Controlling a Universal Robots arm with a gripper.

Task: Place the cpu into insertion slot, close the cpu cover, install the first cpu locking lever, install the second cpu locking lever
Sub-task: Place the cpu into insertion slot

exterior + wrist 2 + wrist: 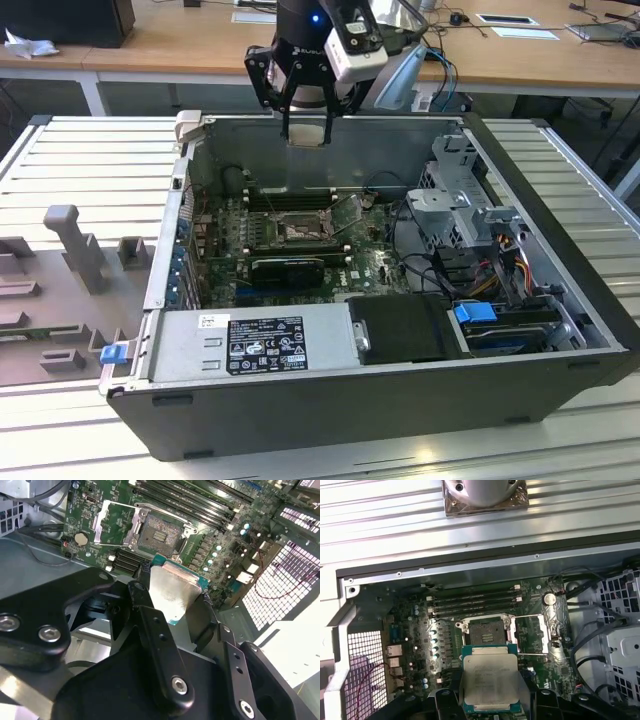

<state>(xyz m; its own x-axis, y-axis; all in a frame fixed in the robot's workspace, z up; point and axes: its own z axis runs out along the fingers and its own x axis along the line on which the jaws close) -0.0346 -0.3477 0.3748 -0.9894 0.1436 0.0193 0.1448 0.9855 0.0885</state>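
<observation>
Gripper (pixel 305 133) is clamped on the cpu (pixel 487 680) by two opposite edges, holding it flat and high, well apart from the insertion slot (pixel 485 630); the cpu cover (pixel 532 632) lies swung open beside that slot. In my judgement, good placement requires chip edges squared to the slot and a level descent. Chip orientation marks and slot contacts cannot be made out.

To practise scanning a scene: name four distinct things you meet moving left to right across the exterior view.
Grey upright post → blue clip → insertion slot → blue drive tab.
</observation>
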